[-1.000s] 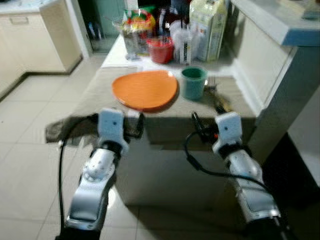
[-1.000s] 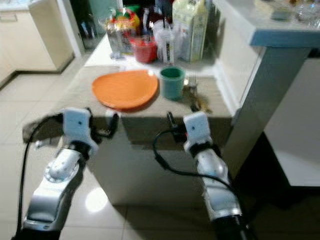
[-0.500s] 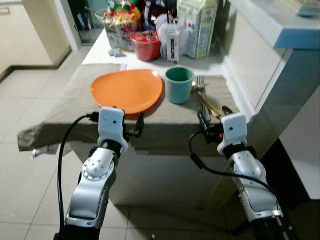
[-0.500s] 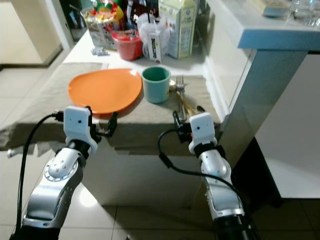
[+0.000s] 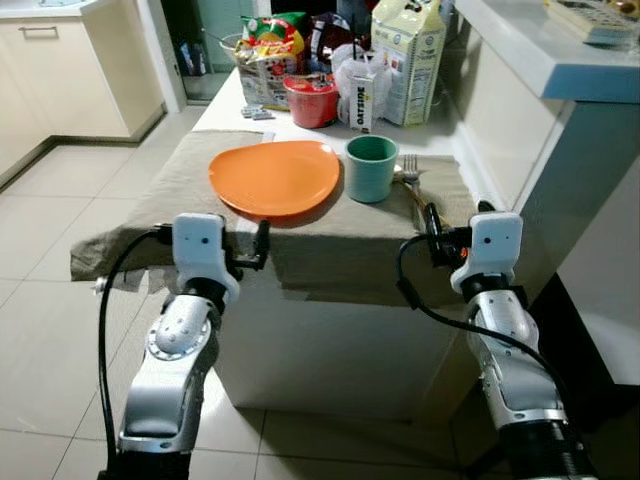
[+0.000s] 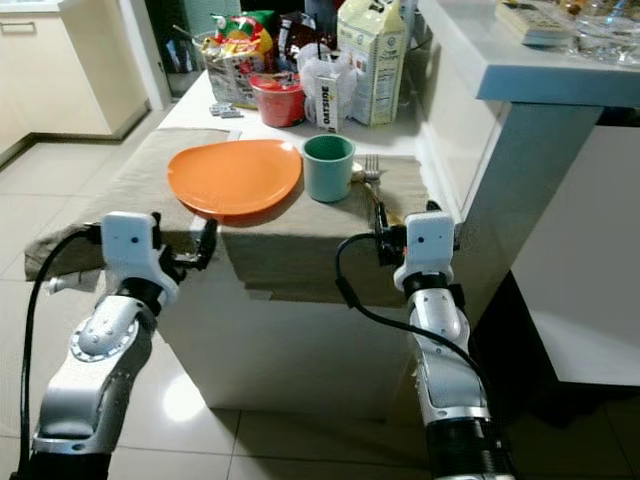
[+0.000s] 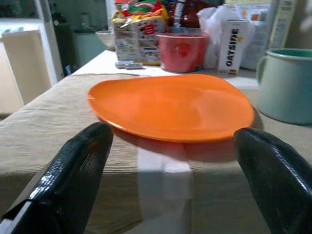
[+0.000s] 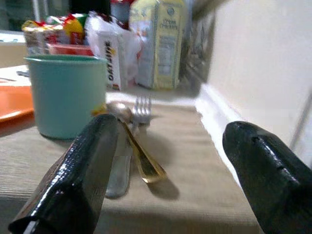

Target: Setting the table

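An orange plate (image 5: 275, 177) lies on the beige cloth (image 5: 150, 205) that covers the table. A teal cup (image 5: 371, 167) stands just right of the plate. A fork (image 5: 409, 168) and a gold spoon (image 8: 139, 158) lie right of the cup. My left gripper (image 5: 237, 235) is at the table's front edge, level with the plate (image 7: 170, 105) and a short way from it, its fingers (image 7: 73, 170) wide open and empty. Facing the cutlery from the front edge, my right gripper (image 5: 458, 216) is open and empty too, with the cup (image 8: 68, 95) ahead of it.
At the back of the table stand a red bowl (image 5: 311, 100), a small oat drink carton (image 5: 361, 98), a tall carton (image 5: 408, 55) and snack bags (image 5: 268, 55). A high counter (image 5: 540, 60) walls the right side. Cabinets (image 5: 60, 70) and tiled floor (image 5: 50, 330) lie left.
The whole view has shifted, so the camera moved. Both grippers stand about as high at the table's front edge as a second ago. Plate, cup and cutlery keep their arrangement.
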Motion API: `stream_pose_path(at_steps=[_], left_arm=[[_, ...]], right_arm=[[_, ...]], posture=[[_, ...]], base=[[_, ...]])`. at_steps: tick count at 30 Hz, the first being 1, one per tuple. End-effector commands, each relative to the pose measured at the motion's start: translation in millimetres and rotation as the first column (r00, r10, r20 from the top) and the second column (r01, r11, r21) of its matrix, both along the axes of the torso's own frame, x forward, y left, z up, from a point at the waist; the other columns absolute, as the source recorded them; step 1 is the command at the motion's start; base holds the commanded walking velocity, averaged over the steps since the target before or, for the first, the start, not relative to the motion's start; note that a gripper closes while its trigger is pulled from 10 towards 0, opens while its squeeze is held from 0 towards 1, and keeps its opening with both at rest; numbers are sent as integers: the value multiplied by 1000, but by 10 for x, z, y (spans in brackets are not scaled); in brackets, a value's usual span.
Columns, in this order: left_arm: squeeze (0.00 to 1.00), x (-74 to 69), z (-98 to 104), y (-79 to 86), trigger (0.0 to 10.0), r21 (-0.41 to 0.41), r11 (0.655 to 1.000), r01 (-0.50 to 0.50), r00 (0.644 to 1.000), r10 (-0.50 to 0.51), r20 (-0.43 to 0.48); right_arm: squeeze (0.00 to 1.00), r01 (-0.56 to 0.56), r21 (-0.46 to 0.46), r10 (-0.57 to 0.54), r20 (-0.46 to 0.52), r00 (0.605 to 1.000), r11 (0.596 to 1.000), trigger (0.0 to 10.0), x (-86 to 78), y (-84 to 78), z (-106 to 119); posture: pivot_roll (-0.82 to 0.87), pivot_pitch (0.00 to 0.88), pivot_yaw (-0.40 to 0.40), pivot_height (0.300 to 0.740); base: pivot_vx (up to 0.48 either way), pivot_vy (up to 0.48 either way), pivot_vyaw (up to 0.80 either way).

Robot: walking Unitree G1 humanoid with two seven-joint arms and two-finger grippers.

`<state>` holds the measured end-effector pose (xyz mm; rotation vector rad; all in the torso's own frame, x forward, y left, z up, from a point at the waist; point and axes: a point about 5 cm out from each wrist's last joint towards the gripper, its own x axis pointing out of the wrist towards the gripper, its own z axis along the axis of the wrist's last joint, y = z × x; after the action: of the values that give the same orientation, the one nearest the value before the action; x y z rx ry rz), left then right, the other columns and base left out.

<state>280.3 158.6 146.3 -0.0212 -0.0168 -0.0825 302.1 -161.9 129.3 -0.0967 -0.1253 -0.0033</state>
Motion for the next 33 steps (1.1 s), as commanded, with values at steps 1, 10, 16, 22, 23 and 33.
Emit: stream_pose_path(at_steps=[1,10,16,22,23,33], left_arm=[[0,46,86,86,10000,-5,1000,-20,1000,20,17],[0,50,57,151,10000,-16,1000,-19,1000,19,-7],[0,70,94,116,10000,-18,1000,-17,1000,17,13],[0,67,108,11,10000,67,997,44,998,-47,35],[0,67,107,-14,10000,95,994,56,998,-59,38],[0,61,113,-114,10000,81,992,95,994,-99,50]], right_arm=[[0,18,29,-19,19,1000,999,10000,35,-27,104],[0,24,6,-24,5,1000,1000,10000,44,-28,37],[0,17,3,-17,-2,1000,1000,10000,47,-22,27],[0,13,-3,-13,-4,1000,1000,10000,26,-1,0],[0,12,-3,-12,-3,1000,1000,10000,25,4,-1],[0,2,-12,-2,1,1000,1000,10000,10,34,-2]], posture=[[-144,0,50,740],[-143,0,56,740],[-144,0,50,740],[-145,0,54,740],[-144,0,55,740],[-151,0,59,740]], base=[[0,0,0],[0,0,0],[232,326,0],[381,191,0],[386,-277,0],[103,-100,0]])
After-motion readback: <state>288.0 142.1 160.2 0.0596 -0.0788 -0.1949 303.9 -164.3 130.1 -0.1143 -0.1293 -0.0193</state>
